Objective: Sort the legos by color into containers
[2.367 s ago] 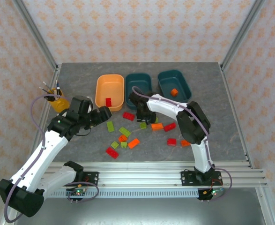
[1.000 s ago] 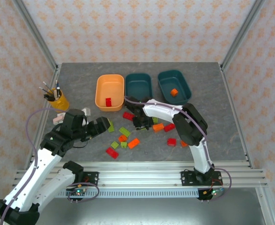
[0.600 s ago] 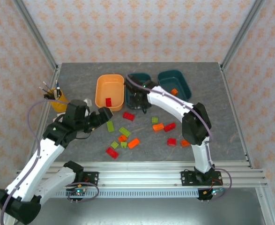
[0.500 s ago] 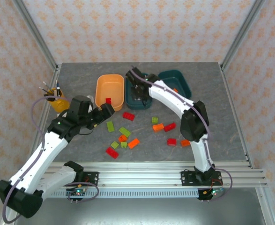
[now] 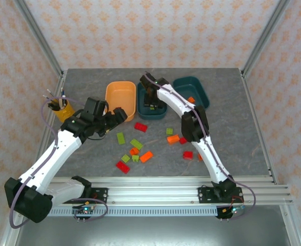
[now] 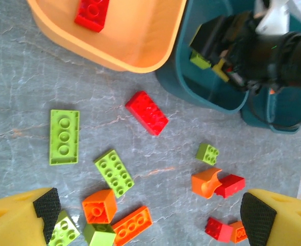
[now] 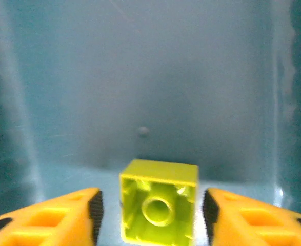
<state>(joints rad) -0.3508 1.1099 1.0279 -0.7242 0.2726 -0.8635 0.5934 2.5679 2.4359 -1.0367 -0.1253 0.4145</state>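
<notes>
White arms (image 5: pixel 63 148) with black joints (image 5: pixel 95 106) — lilac cables (image 5: pixel 43 114), yellow black-padded fingers (image 6: pixel 12 220).

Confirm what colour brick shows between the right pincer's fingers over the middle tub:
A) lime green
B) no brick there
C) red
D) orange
A: the right wrist view shows a lime green brick between the right pincer's spread fingers, a gap on each side, with the teal tub behind it.

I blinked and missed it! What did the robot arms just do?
The right hand carried a small lime green plastic brick from the table into the middle dark teal plastic tub and let go. The left hand kept hovering nearby; the other bricks stayed put.
</notes>
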